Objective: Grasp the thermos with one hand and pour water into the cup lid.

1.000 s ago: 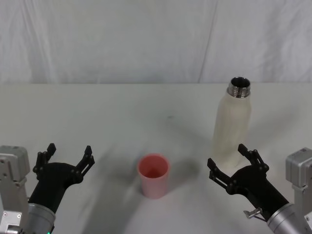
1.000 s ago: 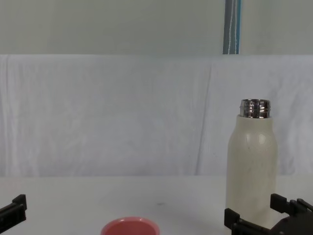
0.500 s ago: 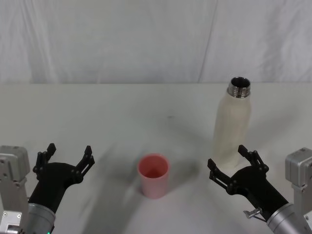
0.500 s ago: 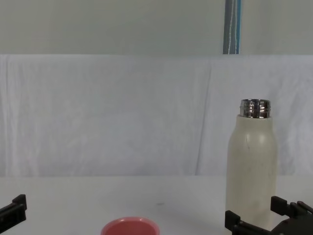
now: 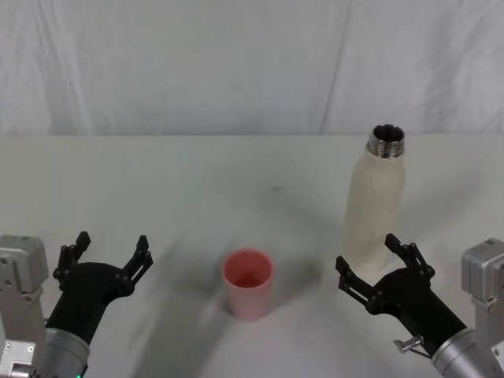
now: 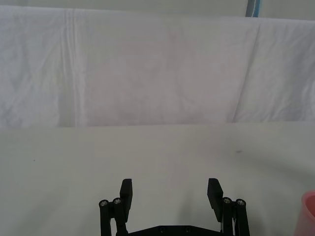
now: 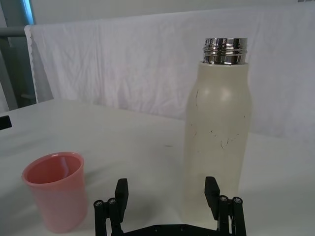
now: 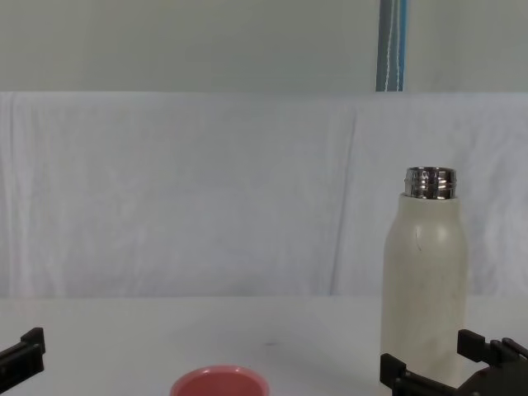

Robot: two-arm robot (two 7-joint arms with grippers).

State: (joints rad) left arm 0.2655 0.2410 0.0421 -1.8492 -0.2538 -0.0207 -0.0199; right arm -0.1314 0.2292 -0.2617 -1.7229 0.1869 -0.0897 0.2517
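**Thermos upright, both grippers spread and empty**

Thermos (image 5: 376, 201) stands upright on the white table (image 5: 236, 173), on the robot's right side, its steel neck uncapped and open at the top. In the chest view the bottle (image 8: 425, 276) rises well above everything else on the surface, in front of a white cloth backdrop (image 8: 206, 190).

The cup lid (image 5: 249, 283) sits mouth up near the middle of the table, to the left of the thermos and well apart from it. In the right wrist view the pink cup (image 7: 55, 189) is apart from the bottle (image 7: 219, 132), with bare table between them.

The right gripper (image 5: 378, 268) is just in front of the base of the thermos, its black fingers spread wide and holding nothing. From its wrist camera the bottle stands just beyond the open fingers (image 7: 121, 189), nearer one finger than the other; whether any finger touches the bottle I cannot tell.

The left gripper (image 5: 106, 253) hovers low over the left side of the table, left of the cup lid and apart from it, fingers likewise spread and empty. Its wrist view shows the two fingertips (image 6: 126, 188) parted over bare table, with the cup's rim (image 6: 309, 214) at the edge.
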